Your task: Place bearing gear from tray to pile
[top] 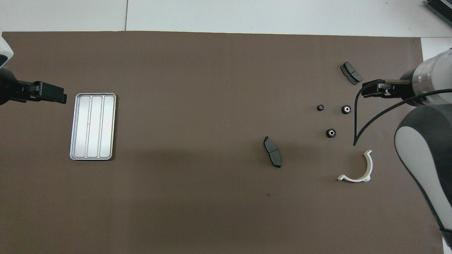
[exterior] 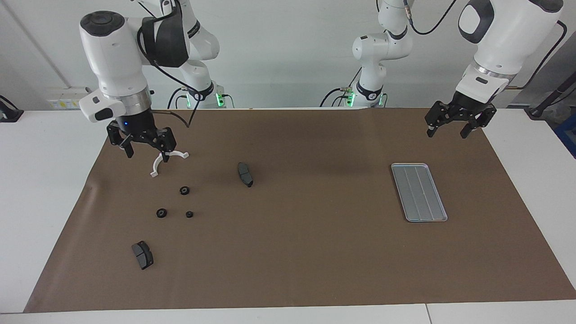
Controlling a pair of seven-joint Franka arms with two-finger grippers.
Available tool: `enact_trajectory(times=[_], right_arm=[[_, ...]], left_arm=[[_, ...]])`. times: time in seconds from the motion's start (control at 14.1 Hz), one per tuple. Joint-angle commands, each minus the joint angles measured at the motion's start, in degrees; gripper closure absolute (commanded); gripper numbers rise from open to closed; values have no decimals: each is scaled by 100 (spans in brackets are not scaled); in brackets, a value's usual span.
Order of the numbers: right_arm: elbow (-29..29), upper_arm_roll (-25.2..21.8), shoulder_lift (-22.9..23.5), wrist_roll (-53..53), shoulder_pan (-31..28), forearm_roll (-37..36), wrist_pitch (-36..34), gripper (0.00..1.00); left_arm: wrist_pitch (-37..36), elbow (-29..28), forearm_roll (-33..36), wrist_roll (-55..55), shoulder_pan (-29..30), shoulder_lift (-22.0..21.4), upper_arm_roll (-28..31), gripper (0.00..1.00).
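We see the three small black round bearing gears (exterior: 184, 191), (exterior: 161, 213), (exterior: 189, 214) lying loosely together on the brown mat (exterior: 288, 270) toward the right arm's end of the desk (exterior: 45, 180), none touching another. The flat ridged silver-grey metal tray (exterior: 419, 192) lies bare toward the left arm's end, well apart from them. We judge the moving done, or the last release just made. Our right gripper (exterior: 145, 148) hangs near the gears, jaws apart and holding nothing. Our left gripper (exterior: 450, 128) waits near the tray, jaws wide. Two dark brake pads (exterior: 245, 174), (exterior: 142, 254) lie around the gears. Next we would only need to draw back.
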Motion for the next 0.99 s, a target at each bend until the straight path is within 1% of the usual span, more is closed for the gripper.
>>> enact_trajectory(times=[0.0,0.21,0.35,0.57,0.92], right_arm=[[191,-260,-220,-72,35,431,-551,0],[630,-654,-211,-116,254,616,-1271,0],[668,-1015,-194,-238,518,802,-1353,0],[510,-1025,-290,-389,536,802,-1371,0],[509,-1017,-308,-388,589,679,-1423,0]], left_arm=[[105,-222,13,3,1,-183,20,0],[105,-222,13,3,1,-183,20,0],[105,-214,13,3,1,-183,20,0],[105,-222,13,3,1,-183,20,0],[105,-222,13,3,1,-183,20,0]])
